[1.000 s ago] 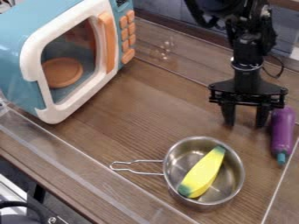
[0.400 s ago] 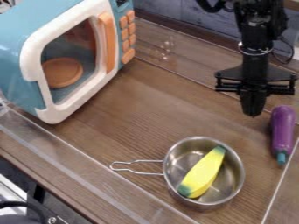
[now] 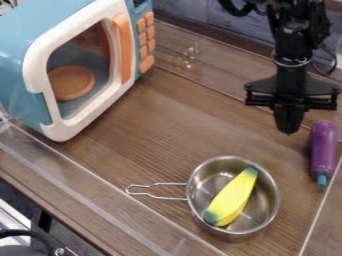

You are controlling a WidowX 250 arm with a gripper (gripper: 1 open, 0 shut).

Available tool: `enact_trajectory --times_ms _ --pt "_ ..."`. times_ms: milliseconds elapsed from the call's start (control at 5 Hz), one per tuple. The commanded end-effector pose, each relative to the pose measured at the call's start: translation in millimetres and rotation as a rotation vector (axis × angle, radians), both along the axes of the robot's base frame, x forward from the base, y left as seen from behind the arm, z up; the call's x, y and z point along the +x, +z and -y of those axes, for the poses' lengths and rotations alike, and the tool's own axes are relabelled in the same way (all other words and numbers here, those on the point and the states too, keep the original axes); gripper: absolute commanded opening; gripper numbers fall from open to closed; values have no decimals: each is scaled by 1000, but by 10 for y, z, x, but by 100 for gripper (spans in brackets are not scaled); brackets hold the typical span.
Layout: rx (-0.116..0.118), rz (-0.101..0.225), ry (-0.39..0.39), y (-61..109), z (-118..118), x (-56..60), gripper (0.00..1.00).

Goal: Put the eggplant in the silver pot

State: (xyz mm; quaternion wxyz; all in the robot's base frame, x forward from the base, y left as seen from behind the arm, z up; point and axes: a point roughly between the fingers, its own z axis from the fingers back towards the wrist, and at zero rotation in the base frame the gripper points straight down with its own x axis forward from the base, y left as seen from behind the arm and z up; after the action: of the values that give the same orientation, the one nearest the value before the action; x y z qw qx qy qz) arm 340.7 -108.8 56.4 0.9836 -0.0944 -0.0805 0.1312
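Note:
The purple eggplant (image 3: pixel 322 149) lies on the wooden table at the right edge, its blue-green stem end pointing toward the front. My gripper (image 3: pixel 289 126) hangs just to its left, fingers pressed together and pointing down, with nothing between them and a small gap to the eggplant. The silver pot (image 3: pixel 198 182) sits at the front centre with its wire loop handle reaching left. A yellow elongated toy (image 3: pixel 233 196) lies inside the pot.
A teal-and-white toy microwave (image 3: pixel 74 60) with its door closed stands at the back left, an orange plate inside. A clear low wall (image 3: pixel 80 170) runs along the table's front and right sides.
The gripper has shut from open and risen slightly, shifting a little toward the back. The eggplant, pot and yellow toy stay where they were.

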Motion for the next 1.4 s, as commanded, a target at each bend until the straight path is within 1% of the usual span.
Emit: enact_trajectory --times_ms 0,200,400,600,800,1000,1200 --pt "-6 80 -13 196 29 -22 0" --pt "2 86 -23 200 132 -41 0" --pt "15 68 -86 280 17 -268 0" --pt "35 42 -121 417 -52 -505 0" --pt "55 7 -113 534 -125 -771 0" --pt "76 -16 -130 399 -194 -871 0" --pt "94 -33 -145 192 -255 -909 0"
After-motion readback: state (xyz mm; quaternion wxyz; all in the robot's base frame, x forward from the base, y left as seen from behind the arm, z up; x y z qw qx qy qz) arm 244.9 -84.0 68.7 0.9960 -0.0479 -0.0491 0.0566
